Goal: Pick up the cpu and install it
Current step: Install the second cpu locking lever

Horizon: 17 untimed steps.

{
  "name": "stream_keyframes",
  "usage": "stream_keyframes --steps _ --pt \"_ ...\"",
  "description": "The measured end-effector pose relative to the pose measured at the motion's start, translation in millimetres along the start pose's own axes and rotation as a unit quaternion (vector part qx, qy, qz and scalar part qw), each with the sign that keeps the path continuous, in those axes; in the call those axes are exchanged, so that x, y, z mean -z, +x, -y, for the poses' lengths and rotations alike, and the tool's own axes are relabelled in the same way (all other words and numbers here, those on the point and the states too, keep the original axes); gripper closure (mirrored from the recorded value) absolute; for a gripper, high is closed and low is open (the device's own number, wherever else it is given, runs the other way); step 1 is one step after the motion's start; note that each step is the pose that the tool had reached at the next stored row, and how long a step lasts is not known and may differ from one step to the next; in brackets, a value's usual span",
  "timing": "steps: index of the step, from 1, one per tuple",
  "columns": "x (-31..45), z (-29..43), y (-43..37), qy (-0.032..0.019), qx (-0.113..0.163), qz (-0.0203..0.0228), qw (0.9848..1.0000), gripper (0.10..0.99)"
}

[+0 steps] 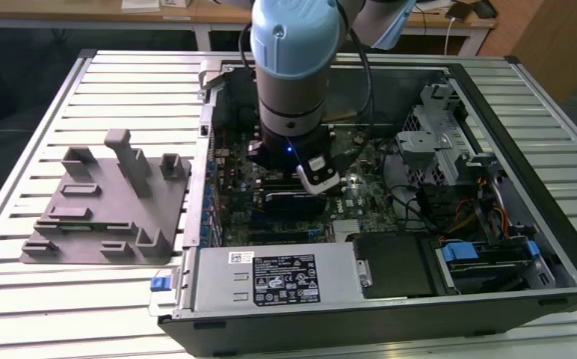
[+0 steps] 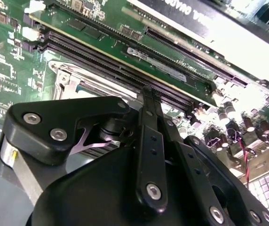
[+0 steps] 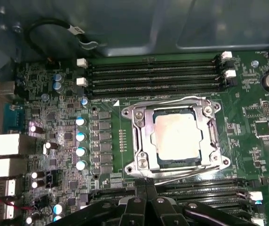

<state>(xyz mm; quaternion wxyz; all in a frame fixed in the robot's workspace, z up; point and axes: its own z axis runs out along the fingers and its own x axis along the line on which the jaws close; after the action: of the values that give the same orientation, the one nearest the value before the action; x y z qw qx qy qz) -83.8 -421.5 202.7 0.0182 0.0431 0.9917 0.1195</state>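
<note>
The chip [image 3: 178, 136] sits flat in the metal-framed socket [image 3: 139, 141] on the green circuit board [image 3: 64, 132], a little right of centre in the first wrist view. Its silver top faces up and the metal frame surrounds it on all sides. Long black memory slots [image 3: 153, 75] run across the board just above the socket in that picture, and another set lies just below it.

The gripper [image 3: 146, 188] shows at the bottom centre of the first wrist view as black linkages that meet at a narrow tip just below the socket frame. Its fingers lie pressed together with nothing between them, and they do not touch the chip. In the second wrist view the same black linkages fill the lower half, with the board and slots beyond.

In the exterior view the arm [image 1: 294, 67] reaches down from the top centre into the open computer case [image 1: 528, 247]. A grey plastic block [image 1: 109, 217] rests on the slatted table [image 1: 29, 134] at the left of that picture, beside the case.
</note>
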Motion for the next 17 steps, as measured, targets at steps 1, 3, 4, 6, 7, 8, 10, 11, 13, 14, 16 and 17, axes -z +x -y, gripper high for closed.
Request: stream_keyframes --steps 1,3,4,6,7,8,10,11,13,14,16,17 --pt "-0.2 0.3 0.7 -0.0051 0.000 0.0004 1.0000 0.980" --pt "-0.7 1.0 2.3 -0.0146 0.000 0.0010 0.9999 0.980" --pt "-1.0 1.5 3.1 -0.0185 0.000 0.0015 0.9998 0.980" --pt "-1.9 2.9 4.4 -0.0240 0.000 0.0025 0.9997 0.980" --pt "-2.4 3.7 5.0 -0.0256 0.000 0.0031 0.9997 0.980" --pt "-3.1 4.4 5.6 -0.0271 0.000 0.0038 0.9996 0.980" --pt "-4.5 5.4 6.8 -0.0295 0.001 0.0052 0.9996 0.980" --pt "-5.2 5.7 7.5 -0.0310 0.001 0.0061 0.9995 0.980" --pt "-6.5 6.3 9.0 -0.0346 0.001 0.0075 0.9994 0.980" --pt "-7.2 6.5 9.9 -0.0368 0.001 0.0082 0.9993 0.980" --pt "-8.5 6.9 11.3 -0.0410 0.001 0.0094 0.9991 0.980" --pt "-9.2 7.2 12.0 -0.0428 0.001 0.0100 0.9990 0.980"
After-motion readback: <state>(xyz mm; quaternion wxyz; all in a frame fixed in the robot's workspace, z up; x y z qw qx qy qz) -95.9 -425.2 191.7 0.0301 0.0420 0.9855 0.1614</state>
